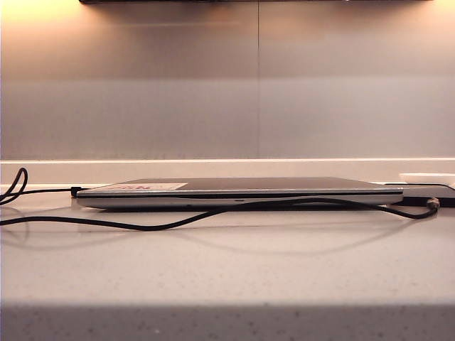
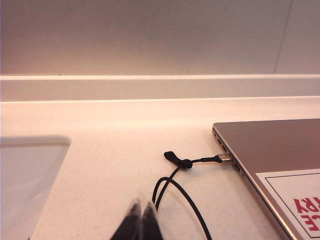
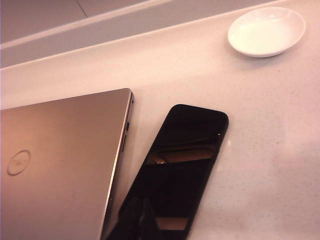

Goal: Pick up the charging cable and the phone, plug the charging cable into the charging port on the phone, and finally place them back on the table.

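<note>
Charging cable (image 1: 213, 212) is seen lying loose on the table (image 1: 227, 270) in the exterior view, its long black cord running in front of the closed silver-grey laptop (image 1: 234, 190) and ending in a small silvery connector tip near the right end of that laptop. Beside that tip, the phone (image 1: 426, 201) is glimpsed only as a thin dark edge at the right, partly hidden by the laptop's corner. In the right wrist view the phone (image 3: 175, 170) is shown as a flat black slab lying face up on the table (image 3: 260, 150), just beside the laptop's edge (image 3: 60, 165) and apparently apart from it, with a white dish (image 3: 266, 31) resting well apart on the pale surface. The right gripper (image 3: 141, 220) is seen hovering over the near end of the phone, its dark fingertips pressed together and clasping nothing. In the left wrist view the left gripper (image 2: 139, 225) is likewise seen with its fingertips clenched together and empty, held above the table (image 2: 100, 140). Ahead of it, the same black cord (image 2: 182, 192) is seen curling across the surface and plugged into the side of the laptop (image 2: 270, 150), whose lid bears a white-and-red sticker (image 2: 297, 200). A pale rounded object (image 2: 25, 180) is visible at the edge of that view; what it is cannot be told.
</note>
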